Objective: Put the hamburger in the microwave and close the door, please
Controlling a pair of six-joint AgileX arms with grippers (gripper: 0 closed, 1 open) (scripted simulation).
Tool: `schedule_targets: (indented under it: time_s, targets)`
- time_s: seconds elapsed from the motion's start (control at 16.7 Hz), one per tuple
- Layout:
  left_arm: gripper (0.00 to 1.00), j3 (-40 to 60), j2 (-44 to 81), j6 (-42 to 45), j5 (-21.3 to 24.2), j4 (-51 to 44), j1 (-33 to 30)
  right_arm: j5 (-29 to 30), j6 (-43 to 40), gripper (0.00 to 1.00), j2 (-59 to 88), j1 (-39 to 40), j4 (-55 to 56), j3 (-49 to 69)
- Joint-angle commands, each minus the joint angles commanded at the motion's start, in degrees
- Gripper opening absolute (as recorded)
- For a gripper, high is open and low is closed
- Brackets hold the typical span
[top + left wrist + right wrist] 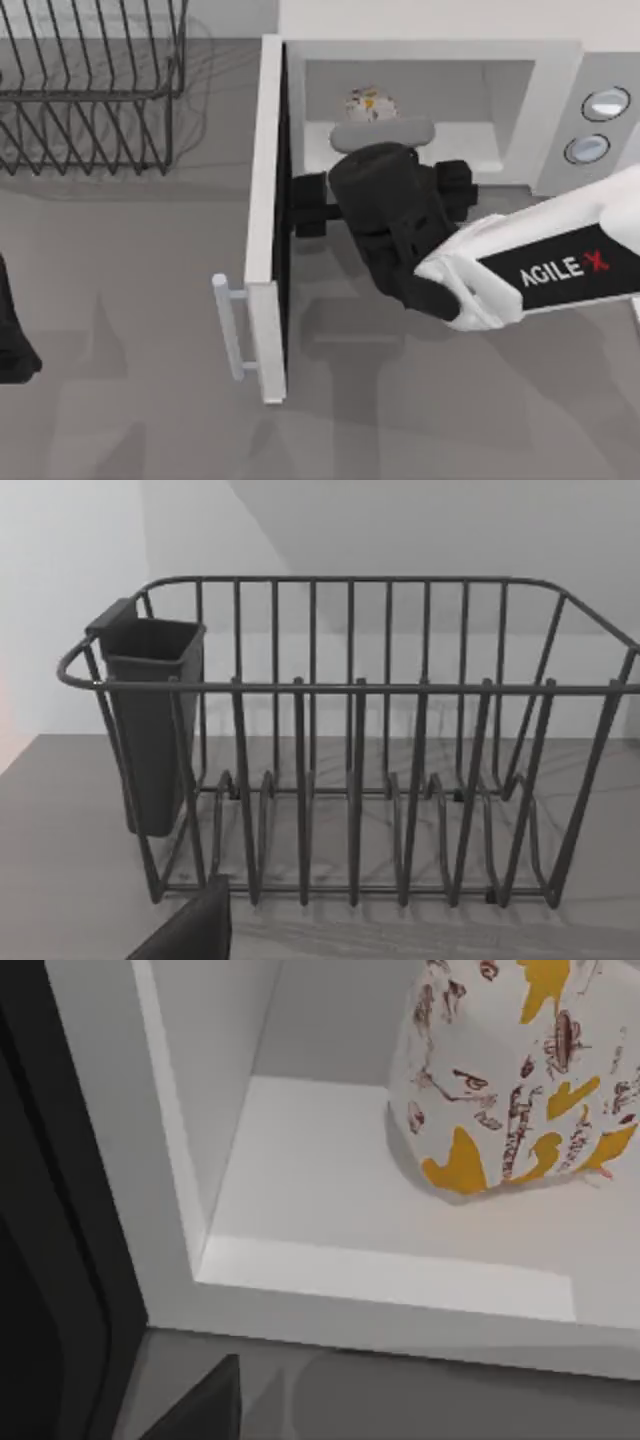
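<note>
- Now: small whitish-cream hamburger (372,104), orange/brown blotches, sits on floor of pale cavity of large white box microwave (520,60), apart from cavity walls.
- Tall white slab door (266,220) w/ dark inner face stands swung open at microwave's left edge.
- Right gripper (382,135) hangs just outside microwave mouth, in front of hamburger; finger spread: can't tell.
- Left arm parked far left of microwave, facing dark wire dish rack (350,740); its fingers: can't tell.
</note>
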Motion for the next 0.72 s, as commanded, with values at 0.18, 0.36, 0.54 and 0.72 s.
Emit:
schedule_targets:
  time_s: [0.18,0.36,0.54,0.72]
  targets:
    - [1.00,0.0,0.0,0.0,0.0,0.0,0.0,2.2,1.9,1.00,-3.0,3.0,1.9,-7.3]
    - [1.00,0.0,0.0,0.0,0.0,0.0,0.0,3.6,3.2,1.00,-4.2,5.1,3.0,-12.6]
    - [1.00,0.0,0.0,0.0,0.0,0.0,0.0,3.9,3.6,1.00,-3.6,5.8,2.9,-14.6]
    - [1.00,0.0,0.0,0.0,0.0,0.0,0.0,3.9,3.6,1.00,-3.6,5.8,2.9,-14.6]
